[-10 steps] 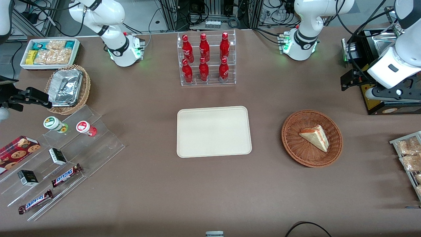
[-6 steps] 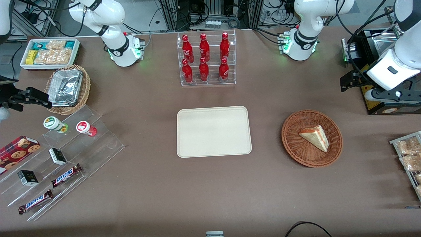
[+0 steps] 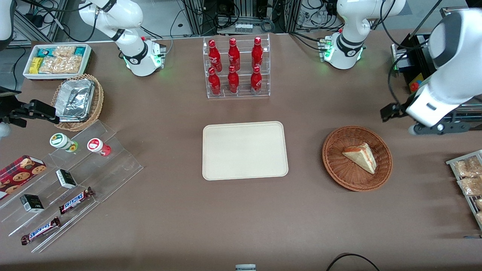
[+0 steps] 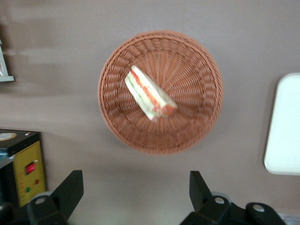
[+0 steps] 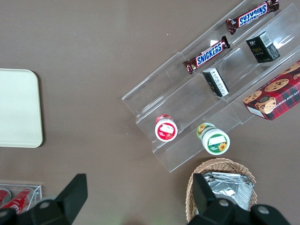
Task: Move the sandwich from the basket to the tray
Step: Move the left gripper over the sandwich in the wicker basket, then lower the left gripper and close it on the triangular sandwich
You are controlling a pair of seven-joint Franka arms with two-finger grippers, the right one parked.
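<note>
Inside basket (image 4: 197, 84), sandwich (image 4: 150, 93); gripper (image 4: 136, 194) above.

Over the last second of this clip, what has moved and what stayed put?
The left arm has swung from the black box at the working arm's end of the table toward the basket, carrying its open, empty end effector high above the table, still well short of the rim. The sandwich lies untouched in the basket; the tray is unchanged.

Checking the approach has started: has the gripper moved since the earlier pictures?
Yes. In the front view the gripper has shifted toward the basket holding the sandwich; its fingers are open.
</note>
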